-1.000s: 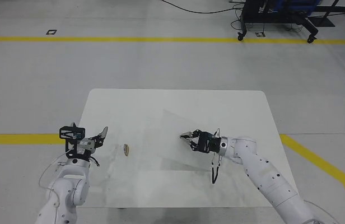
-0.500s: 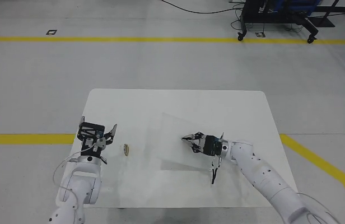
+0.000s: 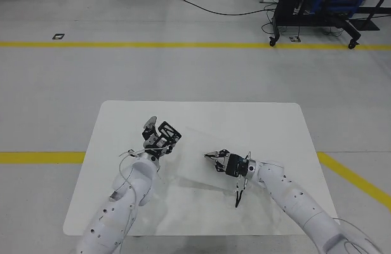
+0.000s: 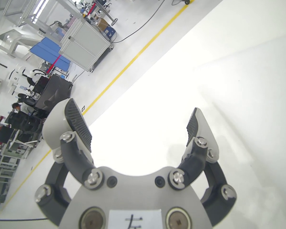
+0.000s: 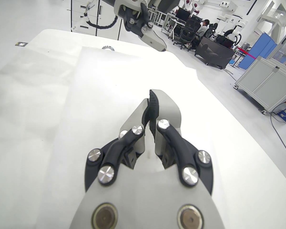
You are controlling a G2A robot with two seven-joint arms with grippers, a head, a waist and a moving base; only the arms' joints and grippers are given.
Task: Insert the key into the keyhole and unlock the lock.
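While the left hand [image 4: 133, 120] gapes wide and the right hand [image 5: 151, 101] is pinched closed, a yellow floor line [image 3: 183, 44] crosses the upper frame above the white surface [image 3: 271, 127].

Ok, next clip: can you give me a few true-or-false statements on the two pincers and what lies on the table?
1. The left pincer is open, with nothing between its pads. True.
2. The right pincer is spread wide open. False: its fingers are closed together.
3. A small metal ring lies on the white table. True.
4. The two pincers touch each other. False: they are apart, with bare table between them.
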